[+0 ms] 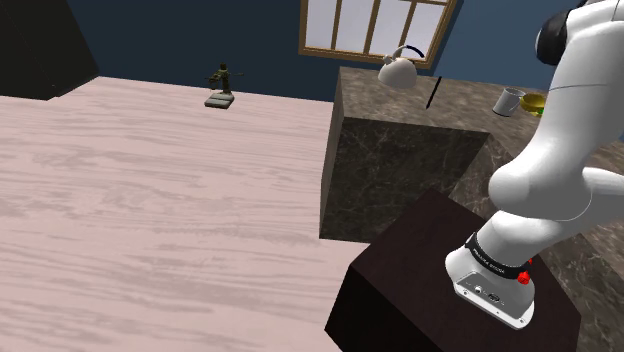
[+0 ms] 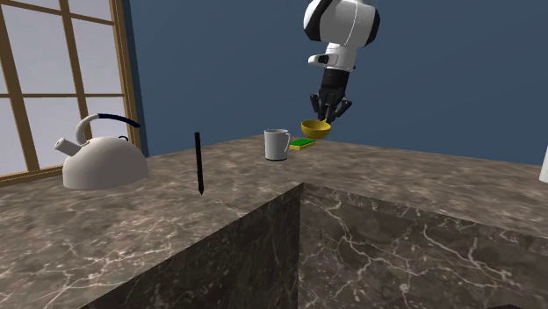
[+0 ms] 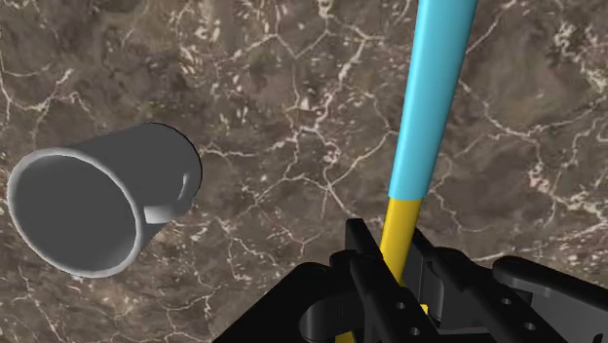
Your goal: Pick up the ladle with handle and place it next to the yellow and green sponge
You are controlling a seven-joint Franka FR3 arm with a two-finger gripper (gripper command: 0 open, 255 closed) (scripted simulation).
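Ladle point(image 3: 429, 107), yellow bowl and stem, light-blue handle

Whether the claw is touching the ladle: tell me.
Touching. The wrist view shows the claw clasping the ladle by the yellow part of its handle, with both fingers pressed against it.

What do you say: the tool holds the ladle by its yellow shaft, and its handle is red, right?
The handle is light blue, not red. The tool does hold the ladle by its yellow shaft, as the wrist view shows.
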